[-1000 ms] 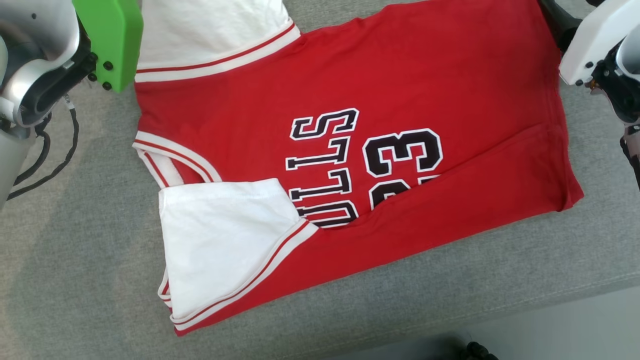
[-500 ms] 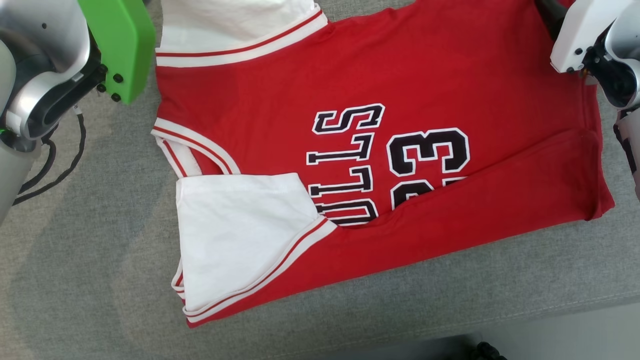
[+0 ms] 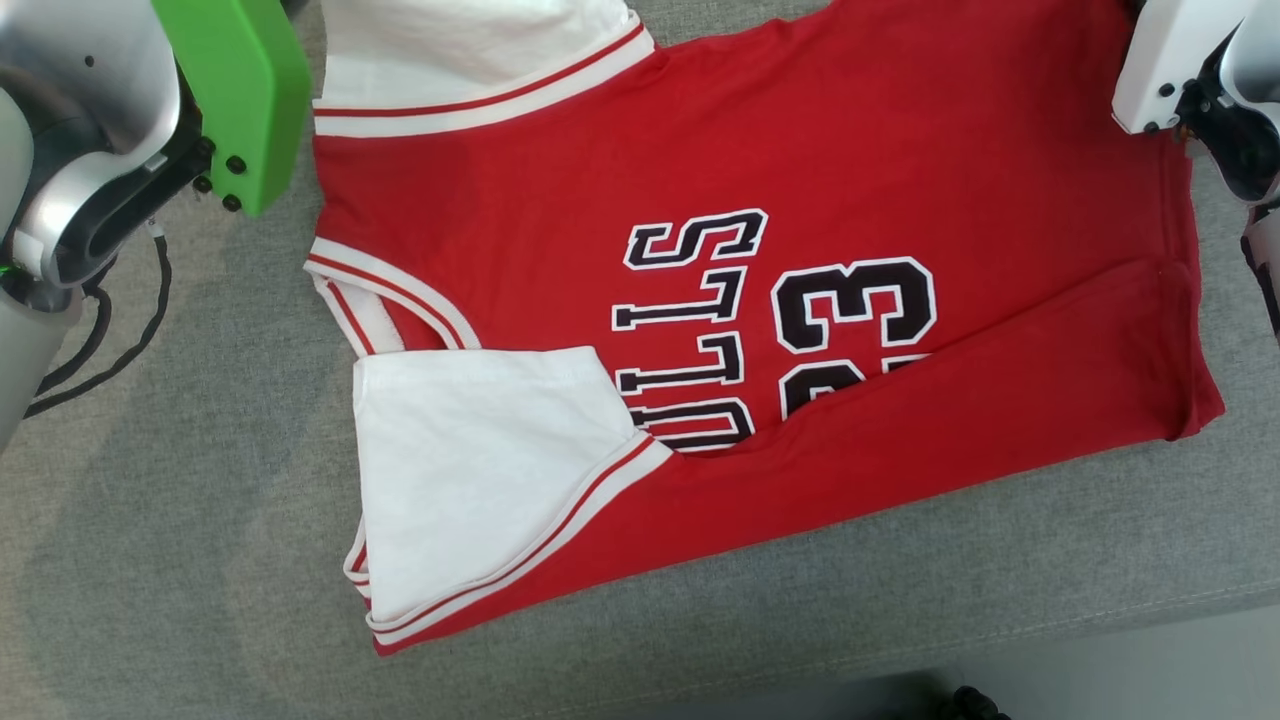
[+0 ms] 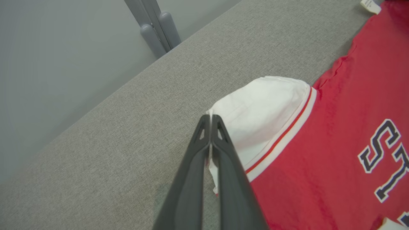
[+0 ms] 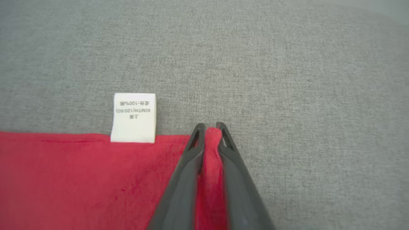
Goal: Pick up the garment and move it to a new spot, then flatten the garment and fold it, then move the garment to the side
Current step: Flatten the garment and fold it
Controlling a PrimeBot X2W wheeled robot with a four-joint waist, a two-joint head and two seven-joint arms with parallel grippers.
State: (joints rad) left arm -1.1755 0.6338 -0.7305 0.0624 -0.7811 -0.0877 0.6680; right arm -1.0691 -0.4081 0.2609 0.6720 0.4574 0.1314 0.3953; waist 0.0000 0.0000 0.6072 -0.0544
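The garment [image 3: 900, 150] is a red jersey with white sleeves and black lettering, lying flat on the grey table with its near side folded over the front. In the left wrist view my left gripper [image 4: 211, 117] is shut on the edge of the far white sleeve [image 4: 265, 108], with a sliver of white cloth between its fingers. My right gripper [image 5: 210, 126] is shut on the garment's red hem corner [image 5: 209, 179], with a ridge of cloth pinched between the fingers, just right of a white care label [image 5: 133, 117]. In the head view both fingertips lie beyond the top edge.
Grey fabric covers the table [image 3: 150, 550], whose front edge [image 3: 1100, 610] runs along the lower right, with floor below it. My left arm's green plate [image 3: 235, 95] and a black cable [image 3: 110, 330] are at the left. A grey post [image 4: 156, 25] stands past the table's far edge.
My right gripper has closed on the hem corner. The head camera shifted, so the garment sits a little further right in view. The left gripper stays shut.
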